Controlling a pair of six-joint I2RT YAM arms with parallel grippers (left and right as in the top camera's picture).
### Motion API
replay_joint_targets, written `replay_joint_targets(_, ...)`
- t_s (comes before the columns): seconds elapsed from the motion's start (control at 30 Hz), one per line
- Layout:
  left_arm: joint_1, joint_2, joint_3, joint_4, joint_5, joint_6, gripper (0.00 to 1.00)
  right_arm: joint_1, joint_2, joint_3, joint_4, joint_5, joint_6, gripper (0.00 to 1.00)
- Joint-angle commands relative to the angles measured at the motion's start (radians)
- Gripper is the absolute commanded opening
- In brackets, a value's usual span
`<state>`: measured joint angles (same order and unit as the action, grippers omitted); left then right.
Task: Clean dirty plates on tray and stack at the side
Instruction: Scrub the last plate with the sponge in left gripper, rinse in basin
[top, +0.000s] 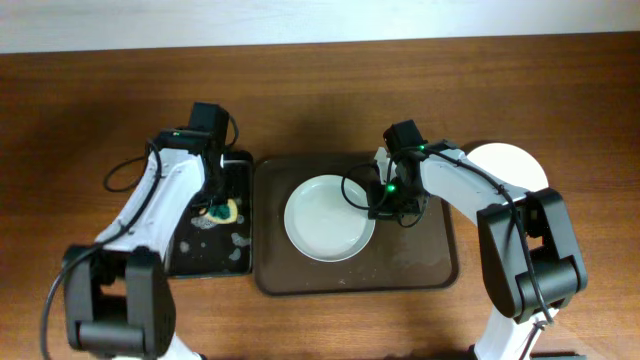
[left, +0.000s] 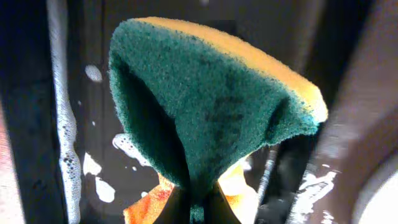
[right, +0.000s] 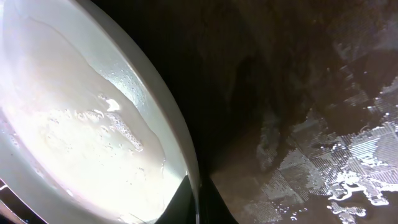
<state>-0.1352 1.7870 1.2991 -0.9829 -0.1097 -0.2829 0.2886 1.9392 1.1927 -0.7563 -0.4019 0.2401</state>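
Note:
A pale mint green plate (top: 326, 217) lies on the dark brown tray (top: 430, 260), wet and with no red smear showing. My right gripper (top: 385, 203) is shut on the plate's right rim; the right wrist view shows the rim (right: 180, 155) between the fingers (right: 198, 208), the plate flat on the wet tray (right: 298, 124). A white plate (top: 512, 166) sits on the table right of the tray, partly hidden by the right arm. My left gripper (top: 213, 208) is shut on a green-and-yellow sponge (left: 217, 106) over the black bin (top: 205, 250).
The black bin (left: 81, 143) left of the tray holds soapy foam patches. Cables loop off both arms. The wooden table (top: 90, 120) stretches behind and to both sides.

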Motion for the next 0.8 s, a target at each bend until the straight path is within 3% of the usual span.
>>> replay_joint_targets(0.0, 0.038, 0.116, -0.01, 0.001, -0.011, 0.015, 0.02, -0.006, 0.005, -0.001, -0.007, 0.021, 0.004, 0.04)
replay_joint_targets(0.1, 0.04, 0.193, -0.01, -0.026, -0.011, 0.016, 0.7, -0.006, 0.005, -0.001, -0.007, 0.021, 0.004, 0.04)
replay_joint_targets(0.13, 0.04, 0.195, -0.01, -0.05, -0.011, 0.016, 0.78, -0.006, 0.005, -0.001, -0.007, 0.021, 0.004, 0.04)
replay_joint_targets(0.17, 0.04, 0.195, -0.01, -0.073, -0.011, 0.016, 0.79, -0.006, 0.005, -0.001, -0.007, 0.021, 0.004, 0.04)
replay_joint_targets(0.23, 0.04, 0.195, -0.01, -0.119, -0.007, 0.015, 0.72, -0.006, 0.005, -0.001, -0.007, 0.021, 0.004, 0.04)
replay_joint_targets(0.27, 0.038, 0.195, -0.01, -0.121, -0.003, 0.015, 0.59, -0.006, 0.005, -0.001, -0.007, 0.021, 0.004, 0.04)
replay_joint_targets(0.3, 0.038, 0.195, -0.01, -0.12, 0.023, 0.015, 0.39, -0.006, 0.005, -0.001, -0.007, 0.021, 0.004, 0.04)
replay_joint_targets(0.33, 0.038, 0.195, -0.01, -0.122, 0.039, 0.016, 0.26, -0.006, 0.005, -0.001, -0.007, 0.021, 0.004, 0.04)
replay_joint_targets(0.37, 0.038, 0.195, -0.01, -0.13, 0.042, 0.016, 0.0, -0.006, 0.005, -0.001, -0.007, 0.021, 0.004, 0.04)
replay_joint_targets(0.57, 0.038, 0.133, -0.008, -0.183, 0.046, 0.008, 0.0, -0.006, 0.005, -0.001, -0.007, 0.021, 0.003, 0.04)
replay_joint_targets(0.6, 0.038, 0.079, -0.008, -0.161, 0.045, 0.008, 0.59, -0.006, 0.005, -0.001, -0.006, 0.021, 0.004, 0.04)
replay_joint_targets(0.63, 0.038, 0.062, -0.008, -0.143, 0.044, 0.008, 1.0, -0.006, 0.005, -0.001, -0.006, 0.021, 0.004, 0.04)
replay_joint_targets(0.77, 0.038, 0.063, -0.011, -0.1, 0.034, 0.008, 1.0, -0.006, 0.005, -0.001, -0.008, 0.021, 0.004, 0.04)
